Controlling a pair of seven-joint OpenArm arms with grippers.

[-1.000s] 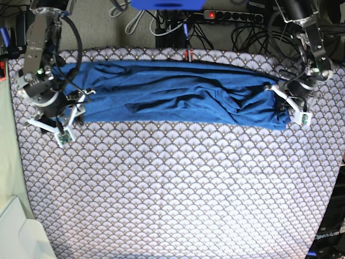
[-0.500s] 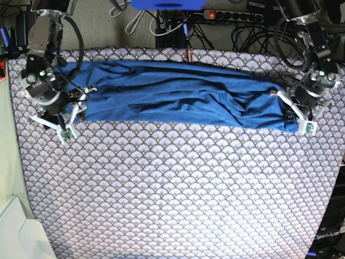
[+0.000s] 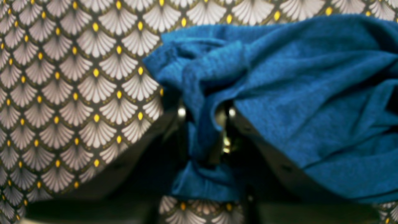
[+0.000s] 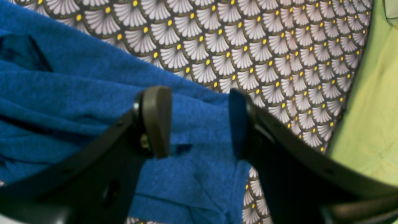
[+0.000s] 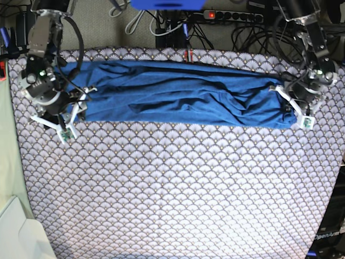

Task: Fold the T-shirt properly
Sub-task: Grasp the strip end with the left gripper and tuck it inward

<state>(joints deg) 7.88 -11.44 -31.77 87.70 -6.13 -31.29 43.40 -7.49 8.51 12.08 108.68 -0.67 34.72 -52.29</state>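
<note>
the right gripper (image 5: 75, 110) stands with its fingers spread wide over one end of the plain blue knit t-shirt (image 5: 178, 100), which lies in a long band across the far part of the fan-patterned tablecloth (image 5: 178, 183). the left gripper (image 5: 288, 105) pinches the other end.

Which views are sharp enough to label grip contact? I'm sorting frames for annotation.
Left wrist: soft focus, the left gripper dark under bunched T-shirt. Right wrist: cloth texture fairly crisp, open right gripper fingers slightly blurred. Base: evenly lit, but grippers small.
</note>
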